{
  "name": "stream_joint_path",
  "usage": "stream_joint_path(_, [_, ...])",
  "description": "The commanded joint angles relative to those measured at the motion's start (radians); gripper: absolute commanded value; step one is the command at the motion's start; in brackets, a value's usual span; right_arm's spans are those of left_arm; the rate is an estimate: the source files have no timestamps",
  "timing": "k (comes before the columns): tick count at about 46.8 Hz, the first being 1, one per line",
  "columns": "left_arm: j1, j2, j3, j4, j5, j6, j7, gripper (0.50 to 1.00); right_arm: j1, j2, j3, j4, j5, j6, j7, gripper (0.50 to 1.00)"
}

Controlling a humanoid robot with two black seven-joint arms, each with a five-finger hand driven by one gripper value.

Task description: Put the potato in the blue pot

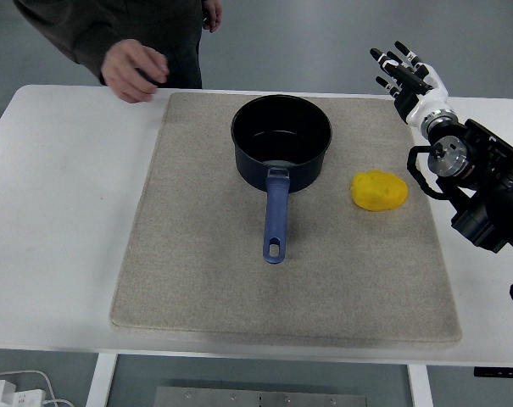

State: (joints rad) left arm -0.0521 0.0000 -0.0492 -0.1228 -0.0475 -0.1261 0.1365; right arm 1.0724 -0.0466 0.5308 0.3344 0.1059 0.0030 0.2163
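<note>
A yellow potato (379,191) lies on the beige mat (188,271), to the right of the blue pot (281,140). The pot stands upright and empty near the mat's far middle, its blue handle (276,220) pointing toward the near edge. My right hand (403,72) is raised over the table's far right corner, fingers spread and holding nothing, well beyond and to the right of the potato. Its black forearm (481,182) comes in from the right edge. My left arm does not show.
A person stands at the far left of the table, one hand (133,72) resting by the mat's far left corner. White cables (14,390) lie on the floor below the near left edge.
</note>
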Motion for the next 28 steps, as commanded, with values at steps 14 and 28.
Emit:
stream_joint_path(14, [0.000, 0.000, -0.001, -0.001, 0.000, 0.000, 0.000, 0.999, 0.001, -0.001, 0.002, 0.000, 0.000, 0.000, 0.000, 0.921])
stream_joint_path(28, [0.000, 0.000, -0.003, 0.002, -0.002, 0.000, 0.000, 0.999, -0.002, -0.013, 0.000, 0.014, -0.002, 0.021, 0.003, 0.921])
